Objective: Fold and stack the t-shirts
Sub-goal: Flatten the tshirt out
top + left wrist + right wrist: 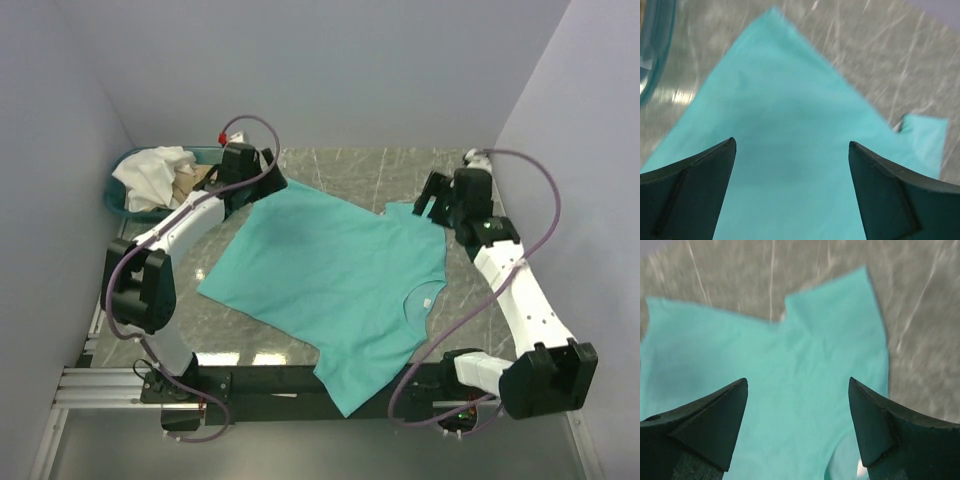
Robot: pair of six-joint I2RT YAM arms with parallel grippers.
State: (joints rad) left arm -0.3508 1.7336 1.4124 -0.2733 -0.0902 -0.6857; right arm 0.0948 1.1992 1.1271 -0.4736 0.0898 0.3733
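Note:
The teal-green t-shirt (330, 280) lies spread flat on the marble table, neck and white tag (426, 301) to the right, one sleeve hanging over the near edge. It fills the left wrist view (785, 150) and the right wrist view (790, 390). My left gripper (243, 172) hovers open above the shirt's far left corner, empty. My right gripper (437, 203) hovers open above the far right sleeve, empty. A white t-shirt (152, 172) and a tan-beige t-shirt (190, 182) lie bunched in the basket.
A shallow teal plastic basket (120, 200) stands at the far left corner; its rim shows in the left wrist view (657, 55). Grey walls close in the left, back and right. A black rail runs along the near edge (270, 380).

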